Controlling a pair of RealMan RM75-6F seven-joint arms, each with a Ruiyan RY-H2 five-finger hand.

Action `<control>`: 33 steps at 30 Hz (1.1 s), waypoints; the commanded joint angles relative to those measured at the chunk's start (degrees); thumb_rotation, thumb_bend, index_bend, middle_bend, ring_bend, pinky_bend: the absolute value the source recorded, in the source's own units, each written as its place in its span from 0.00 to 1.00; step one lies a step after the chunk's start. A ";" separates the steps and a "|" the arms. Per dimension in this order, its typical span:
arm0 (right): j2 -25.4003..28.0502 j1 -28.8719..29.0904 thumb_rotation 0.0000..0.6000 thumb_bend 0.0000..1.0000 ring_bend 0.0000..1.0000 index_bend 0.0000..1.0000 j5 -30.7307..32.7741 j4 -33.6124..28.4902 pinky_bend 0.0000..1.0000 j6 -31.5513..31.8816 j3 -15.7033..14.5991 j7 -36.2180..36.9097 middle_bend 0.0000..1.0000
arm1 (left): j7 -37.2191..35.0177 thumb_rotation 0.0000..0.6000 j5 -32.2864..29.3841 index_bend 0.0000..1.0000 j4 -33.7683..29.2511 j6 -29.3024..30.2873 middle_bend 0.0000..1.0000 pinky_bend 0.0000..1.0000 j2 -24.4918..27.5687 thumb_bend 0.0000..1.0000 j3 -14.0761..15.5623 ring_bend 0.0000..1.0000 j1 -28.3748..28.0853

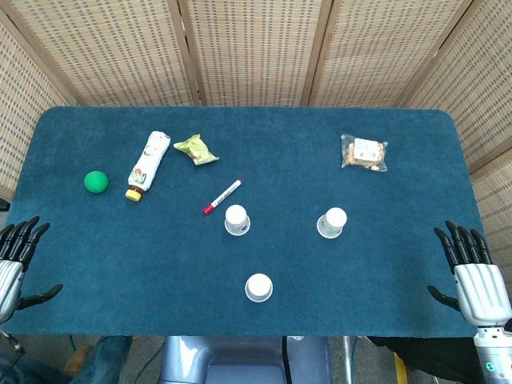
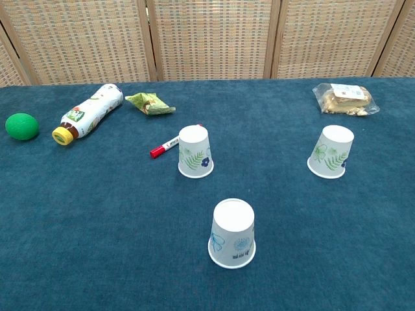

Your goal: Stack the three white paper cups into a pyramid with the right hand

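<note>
Table (image 1: pixel 96 264), blue cloth. Three white paper cups, all mouth-down, so nothing is visible inside: near cup (image 1: pixel 258 287) at 6 o'clock, left cup (image 1: pixel 237 220) just beside the red marker (image 1: pixel 222 197) near centre, right cup (image 1: pixel 332 222) at 3 o'clock. They stand well apart; I judge stacking not yet begun.

My right hand (image 1: pixel 474 272) hovers at the 4 o'clock edge, fingers spread, holding nothing. Left hand (image 1: pixel 18 248) likewise at 8 o'clock.

Far side: bottle (image 1: pixel 148 166) lying down, green ball (image 1: pixel 96 182), snack bag (image 1: pixel 365 153).

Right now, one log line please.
cups: apart, upside down, unstacked | right hand: open, table edge | left hand: open, idle
</note>
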 commanded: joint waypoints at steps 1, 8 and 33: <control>0.15 0.43 1.00 0.00 0.00 0.00 0.30 0.21 0.00 -0.99 0.03 0.68 0.00 | 0.02 1.00 0.04 0.00 -0.16 -0.05 0.00 0.00 0.03 0.00 0.04 0.00 0.01; 0.12 8.91 1.00 0.00 0.00 0.00 -1.02 5.42 0.00 -10.67 2.90 6.11 0.00 | 0.94 1.00 -1.47 0.00 -0.59 -2.05 0.00 0.00 -0.19 0.00 -0.44 0.00 -0.92; -16.62 40.05 1.00 0.06 0.19 0.23 24.16 24.07 0.33 -51.73 8.14 1.84 0.22 | 7.71 1.00 -13.99 0.00 -0.85 -13.36 0.00 0.00 -2.64 0.00 -4.16 0.00 -7.11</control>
